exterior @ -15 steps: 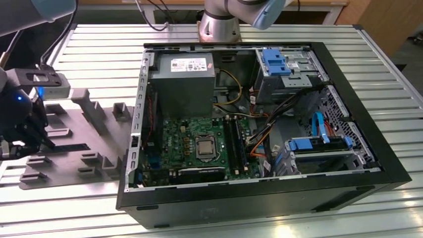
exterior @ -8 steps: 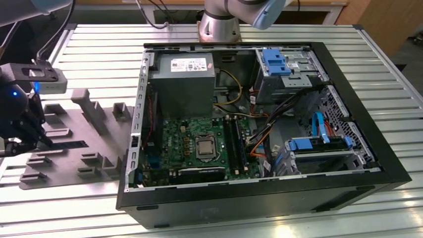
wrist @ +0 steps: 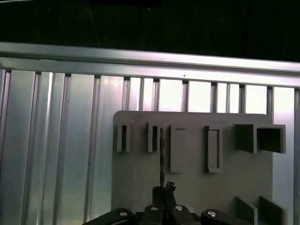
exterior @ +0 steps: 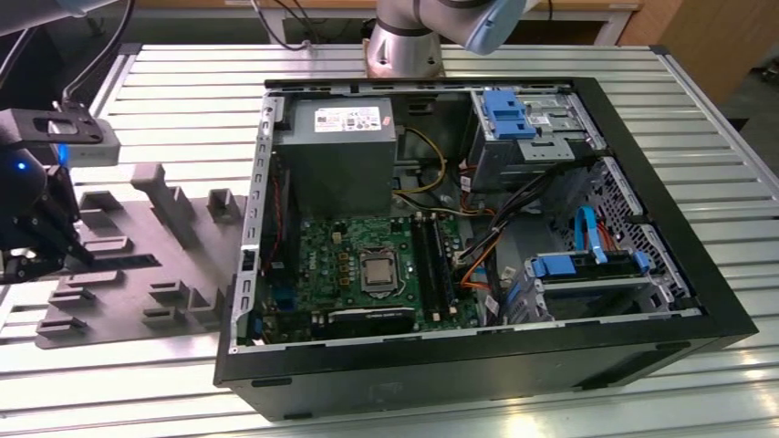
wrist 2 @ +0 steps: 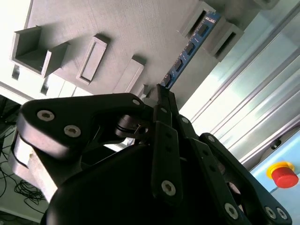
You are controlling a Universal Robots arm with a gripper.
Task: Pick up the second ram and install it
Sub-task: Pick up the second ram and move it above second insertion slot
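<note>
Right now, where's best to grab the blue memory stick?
Pinch the second ram across its two flat faces, coming down from above near one end. It is held above the grey tray, the far end free. The gripper is shut on the other end.

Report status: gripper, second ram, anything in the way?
Gripper shut on near end of the second ram. Far end sticks out free above the grey tray. Nothing seen blocking it.
</note>
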